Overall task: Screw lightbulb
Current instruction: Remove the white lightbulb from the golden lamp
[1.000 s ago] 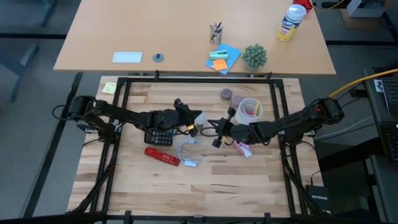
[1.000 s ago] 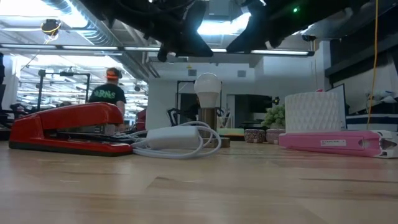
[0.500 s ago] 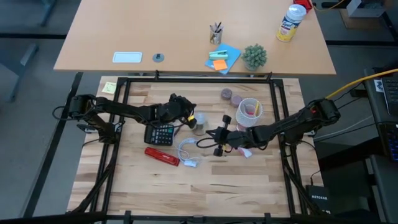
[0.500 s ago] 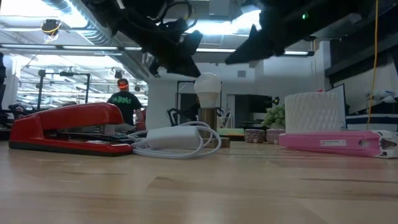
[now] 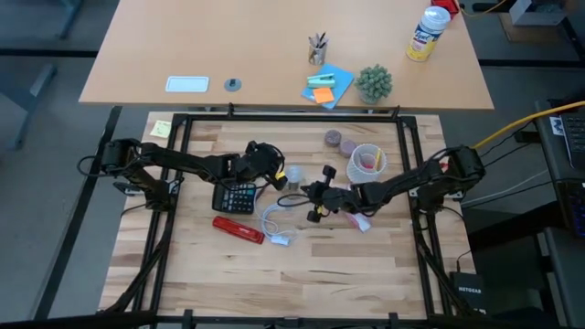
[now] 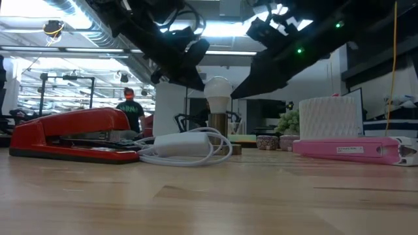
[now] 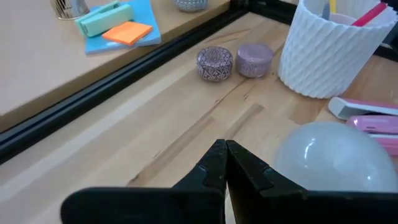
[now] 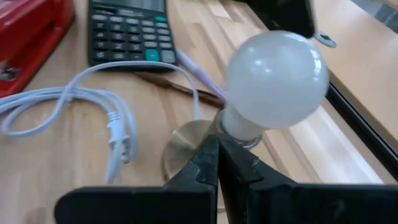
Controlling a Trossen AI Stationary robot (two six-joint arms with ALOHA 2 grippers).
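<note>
The white lightbulb (image 5: 292,175) stands upright, its screw end down in a brass socket base (image 8: 180,149), on the table between my two grippers. It also shows in the low view (image 6: 217,89). My left gripper (image 7: 225,149) is shut and empty, just beside the bulb's glass (image 7: 329,158), on its left in the high view (image 5: 277,176). My right gripper (image 8: 217,144) is shut and empty, close in front of the bulb's neck, on its right and near side in the high view (image 5: 314,195). I see no touch.
A black calculator (image 5: 238,196), a red stapler (image 5: 239,228) and a coiled white cable (image 5: 277,222) lie near the bulb's left and front. A pink flat object (image 5: 356,217), a white ribbed cup (image 5: 366,162) and two small round tins (image 5: 340,142) lie to its right and far side.
Both grippers have come down toward the bulb: the left one has drawn back a little toward the table's left, and the right one has barely moved sideways. The bulb has stayed upright in place.
</note>
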